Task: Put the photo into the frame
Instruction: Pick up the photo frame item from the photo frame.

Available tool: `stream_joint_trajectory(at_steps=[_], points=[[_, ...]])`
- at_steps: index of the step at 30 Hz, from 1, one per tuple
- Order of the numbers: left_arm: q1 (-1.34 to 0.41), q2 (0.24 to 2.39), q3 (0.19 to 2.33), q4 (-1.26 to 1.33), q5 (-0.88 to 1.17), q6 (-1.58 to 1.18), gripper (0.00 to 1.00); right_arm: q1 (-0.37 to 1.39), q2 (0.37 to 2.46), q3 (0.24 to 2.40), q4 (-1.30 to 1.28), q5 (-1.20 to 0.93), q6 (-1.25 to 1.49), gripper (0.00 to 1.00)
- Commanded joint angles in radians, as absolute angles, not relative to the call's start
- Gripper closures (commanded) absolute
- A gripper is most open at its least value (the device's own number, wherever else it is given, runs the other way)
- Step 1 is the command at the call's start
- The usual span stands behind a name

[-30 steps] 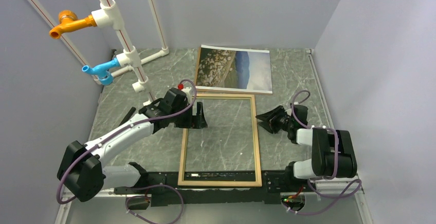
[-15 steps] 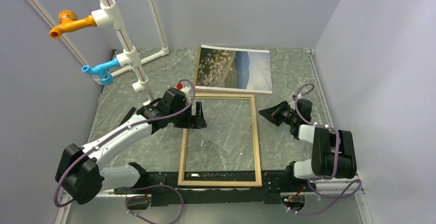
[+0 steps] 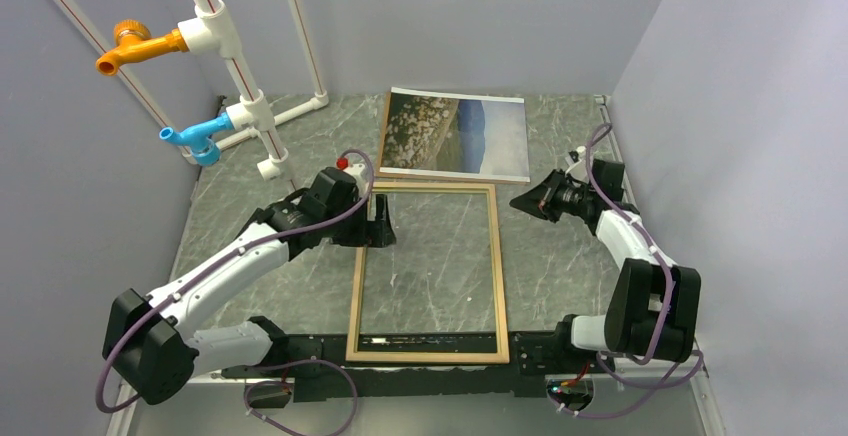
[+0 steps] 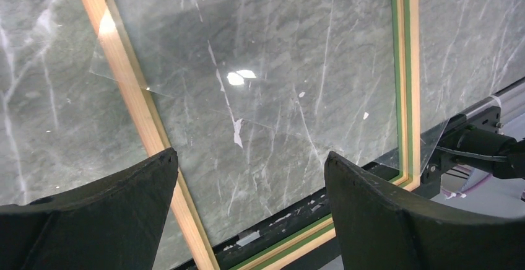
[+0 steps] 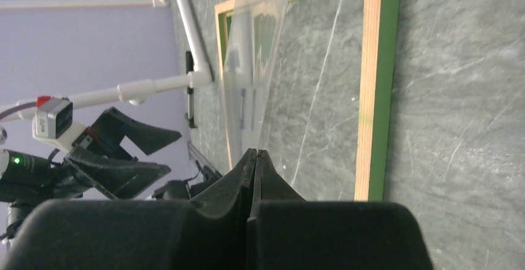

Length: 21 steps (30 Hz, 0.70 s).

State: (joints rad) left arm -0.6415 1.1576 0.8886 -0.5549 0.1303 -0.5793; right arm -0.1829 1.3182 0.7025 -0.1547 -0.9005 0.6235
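Note:
The frame [image 3: 497, 256] lies flat mid-table with its pale wood face up; it also shows in the left wrist view [image 4: 133, 96] and, with a green edge, in the right wrist view [image 5: 371, 96]. The photo [image 3: 455, 134] lies face up behind it, a thin brown edge showing under it. My right gripper [image 3: 522, 201] is by the frame's far right corner. It is shut [image 5: 255, 152] on the edge of a thin clear pane [image 5: 257, 65], which tilts up over the frame [image 4: 278, 65]. My left gripper [image 3: 383, 224] hovers open and empty [image 4: 247, 165] over the frame's left rail.
A white pipe stand [image 3: 215, 36] with an orange tap [image 3: 135, 46] and a blue tap [image 3: 195, 136] rises at the back left. A black rail [image 3: 430, 351] runs along the near edge under the frame's near end. Walls close in on three sides.
My right gripper has swung toward the back, from beside the frame's right rail to its far right corner, and has closed. My left gripper has shifted slightly toward the back.

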Motion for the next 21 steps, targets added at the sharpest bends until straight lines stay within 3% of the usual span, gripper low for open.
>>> stream_joint_trajectory(at_steps=[1, 7, 21], points=[[-0.645, 1.126, 0.948, -0.611, 0.056, -0.549, 0.08, -0.184, 1.329, 0.759, -0.264, -0.996, 0.555, 1.00], [-0.644, 1.123, 0.963, -0.666, 0.006, -0.530, 0.08, -0.166, 1.335, 0.758, -0.189, -1.073, 0.622, 1.00], [-0.643, 1.111, 0.938, -0.694, -0.037, -0.539, 0.07, -0.011, 1.405, 0.850, -0.308, -1.079, 0.507, 1.00]])
